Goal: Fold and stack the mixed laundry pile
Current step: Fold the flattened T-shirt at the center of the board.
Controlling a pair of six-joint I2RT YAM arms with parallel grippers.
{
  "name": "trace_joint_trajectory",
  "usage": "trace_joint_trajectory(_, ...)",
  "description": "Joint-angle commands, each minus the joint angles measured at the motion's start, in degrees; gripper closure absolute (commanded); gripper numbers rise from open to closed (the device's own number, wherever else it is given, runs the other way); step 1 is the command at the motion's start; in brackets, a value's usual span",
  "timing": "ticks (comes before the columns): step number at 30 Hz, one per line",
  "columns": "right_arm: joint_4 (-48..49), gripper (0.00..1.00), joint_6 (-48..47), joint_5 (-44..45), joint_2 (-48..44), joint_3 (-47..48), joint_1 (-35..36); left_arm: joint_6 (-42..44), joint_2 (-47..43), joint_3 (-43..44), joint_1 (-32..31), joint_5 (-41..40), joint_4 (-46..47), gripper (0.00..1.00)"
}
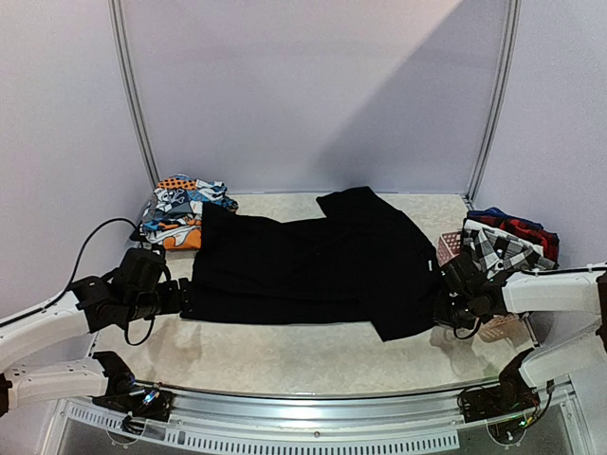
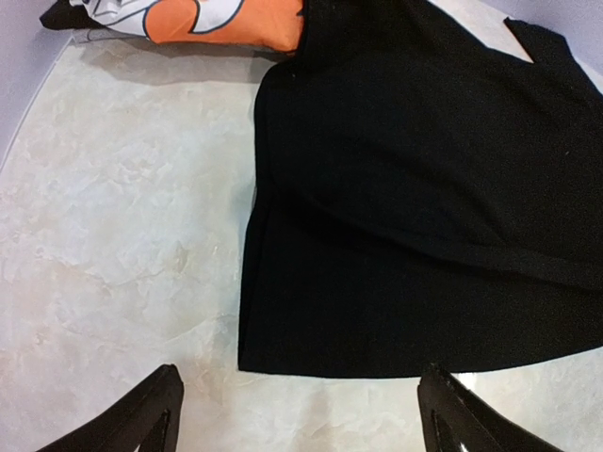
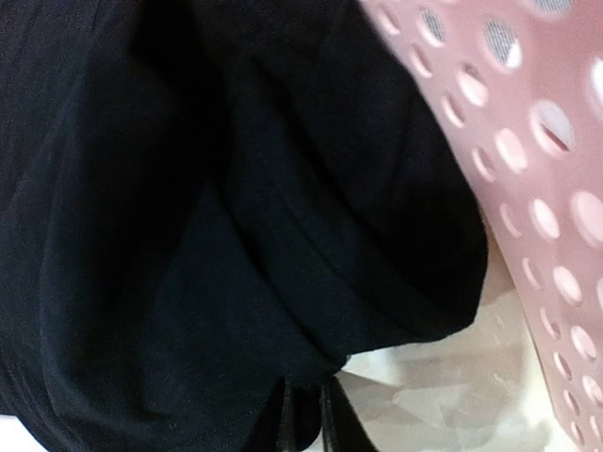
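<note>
The black garment (image 1: 313,270) lies spread across the middle of the tabletop (image 1: 313,360), flat enough to fold, and was probably laid out first because it is the largest piece. The right gripper (image 1: 448,308) sits at the garment's near right corner, just beside the basket (image 3: 546,141). Its jaws are nearly together, pinching a gathered fold (the cloth puckers toward the fingers (image 3: 330,424)). The left gripper (image 2: 297,381) hovers at the near left corner with jaws spread wide and holding nothing, probably lined up for a matching grip. The cloth is soft and matte with a seamed hem. The basket is rigid pink plastic pierced with round holes. Printed pieces (image 1: 185,210) are bunched at the far left corner, and a checked garment (image 1: 498,245) is heaped on the basket.
</note>
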Motion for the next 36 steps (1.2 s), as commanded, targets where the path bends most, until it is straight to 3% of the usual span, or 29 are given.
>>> trace_joint_trajectory(1, -3.4, 0.92, 0.2, -1.6, -1.9, -0.4, -0.2, -0.3, -0.2, -1.0, -0.8, 0.1, -0.3, 0.12)
trace_joint_trajectory(6, -6.0, 1.00, -0.2, -3.4, -4.2, 0.5, -0.1, -0.3, -0.3, -1.0, -0.8, -0.1, -0.4, 0.12)
trace_joint_trajectory(11, -6.8, 1.00, -2.9, -9.6, -8.0, 3.5, -0.1, -0.2, -0.4, -0.7, -0.8, -0.2, -0.6, 0.12)
trace_joint_trajectory(17, -10.0, 1.00, -5.3, -9.2, -9.0, 11.9, -0.1, -0.2, -0.2, -1.0, -0.8, 0.2, 0.3, 0.13)
trace_joint_trajectory(24, -9.8, 1.00, -5.7, -7.6, -1.9, 23.1, -0.1, 0.2, 1.2, -1.2, -0.9, 1.2, 1.1, 0.13)
trace_joint_trajectory(36, -14.3, 1.00, -8.1, 0.0, 18.0, 43.2, -2.5, 0.1, 3.4, -1.1, -1.0, 1.8, 1.7, 0.13)
